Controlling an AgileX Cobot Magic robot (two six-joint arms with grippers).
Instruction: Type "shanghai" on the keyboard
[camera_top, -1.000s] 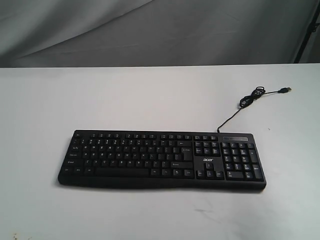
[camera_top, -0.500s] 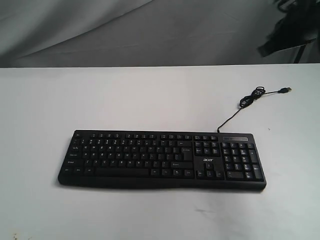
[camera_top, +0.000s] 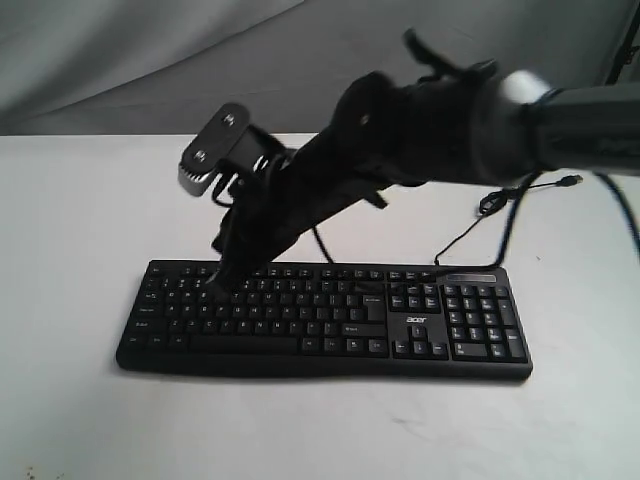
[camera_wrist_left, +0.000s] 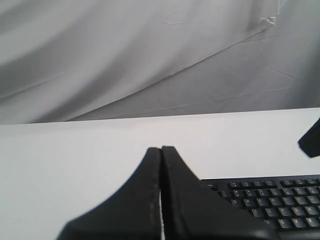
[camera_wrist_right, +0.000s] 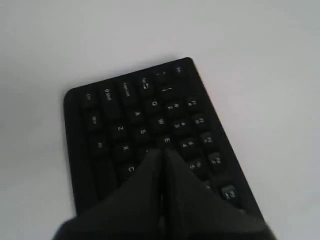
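Ext. view: 1 keyboard (camera_top: 330, 320) is lying flat on the white table (camera_top: 80, 220), long side across the view, num pad at the right end. 1 thin cable (camera_top: 492, 203) is running from its back edge to a small coil, ending in 1 USB plug (camera_top: 570, 181) lying on the table farther back. 1 arm is showing, the right arm (camera_top: 430, 130), stretching from the right edge across the middle and hiding part of the table behind the keyboard. 1 wrist cam (camera_top: 215, 150) is sitting above its end. The right gripper (camera_top: 220, 285) is pointing down at the upper-left key rows; fingers are looking pressed together. Grey backdrop cloth (camera_top: 150, 60) is hanging behind. Left gripper isn't showing here.

Left wrist view: the left gripper (camera_wrist_left: 161, 148) is showing 2 fingers meeting tip to tip, nothing between them, hanging over bare table (camera_wrist_left: 75, 150). 1 keyboard corner (camera_wrist_left: 272, 197) is lying just beside them, not touching. 1 dark blurred shape (camera_wrist_left: 311, 141) is cutting in at the picture's edge; can't tell what it is. Cloth (camera_wrist_left: 125, 60) is filling the background.

Right wrist view: the right gripper (camera_wrist_right: 161, 151) is closed w/ nothing held, 2 fingers together, tip sitting over the letter keys by S, E and D of the keyboard (camera_wrist_right: 125, 110). Can't tell if it's pressing a key. The fingers are covering the keys under them. White table (camera_wrist_right: 250, 40) is surrounding the keyboard's end.
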